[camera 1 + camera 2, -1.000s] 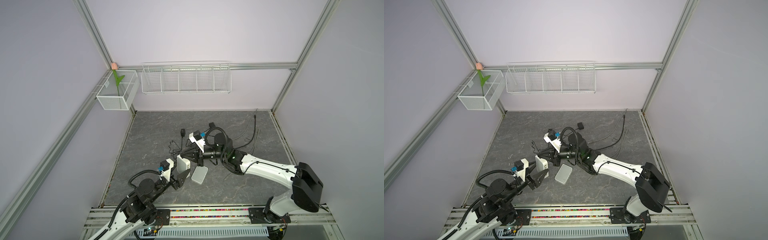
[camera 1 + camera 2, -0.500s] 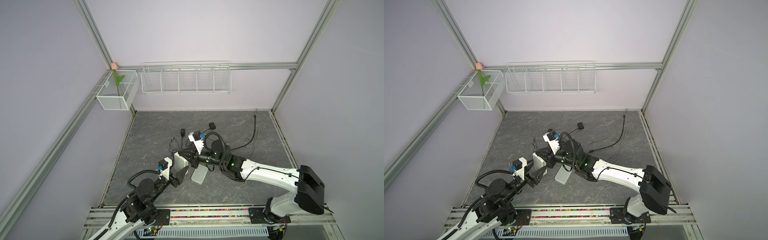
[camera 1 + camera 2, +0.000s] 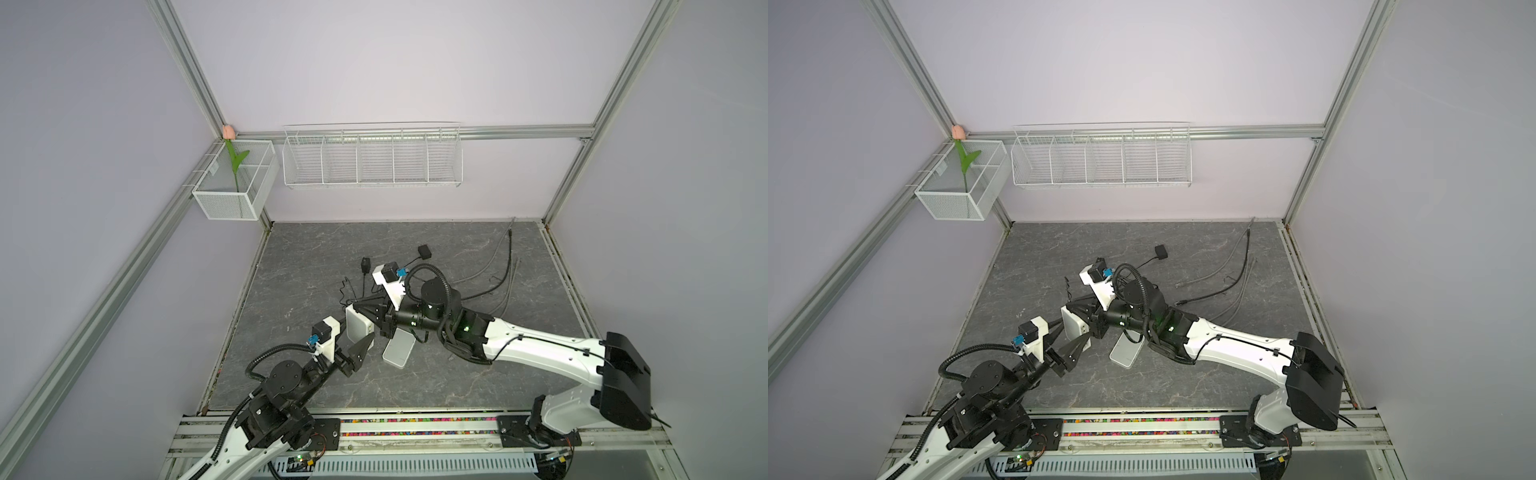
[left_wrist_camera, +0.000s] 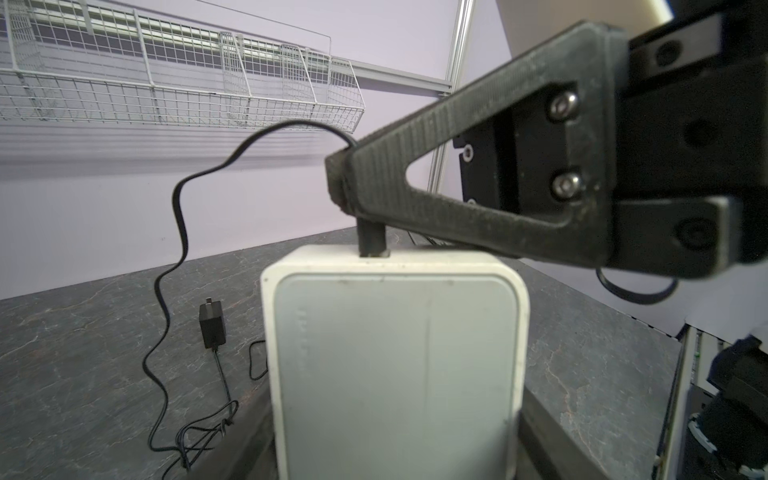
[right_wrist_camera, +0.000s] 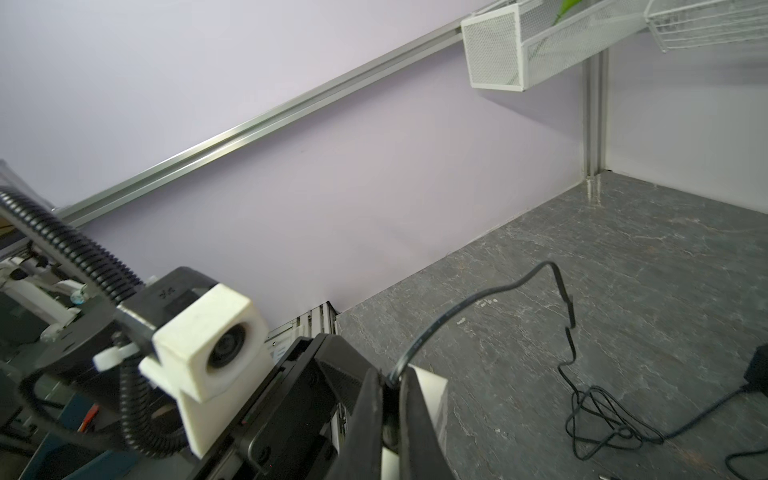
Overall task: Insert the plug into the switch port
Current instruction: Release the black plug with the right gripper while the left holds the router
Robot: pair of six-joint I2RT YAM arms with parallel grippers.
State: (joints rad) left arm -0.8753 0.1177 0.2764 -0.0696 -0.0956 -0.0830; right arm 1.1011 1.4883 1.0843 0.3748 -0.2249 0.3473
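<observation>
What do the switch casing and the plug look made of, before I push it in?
The switch looks like white moulded plastic, satin finish: rounded corners, a faint seam, small scuffs. The plug looks like black plastic or rubber moulding, dull, no glint; which one I cannot tell. Any metal tip is hidden.

White rounded plastic switch box (image 4: 395, 374) is being held upright; black cylindrical plug (image 4: 371, 240) is being pressed end-on into its upper edge.

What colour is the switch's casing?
White switch with a pale grey front panel; the left wrist view shows it best.
</observation>
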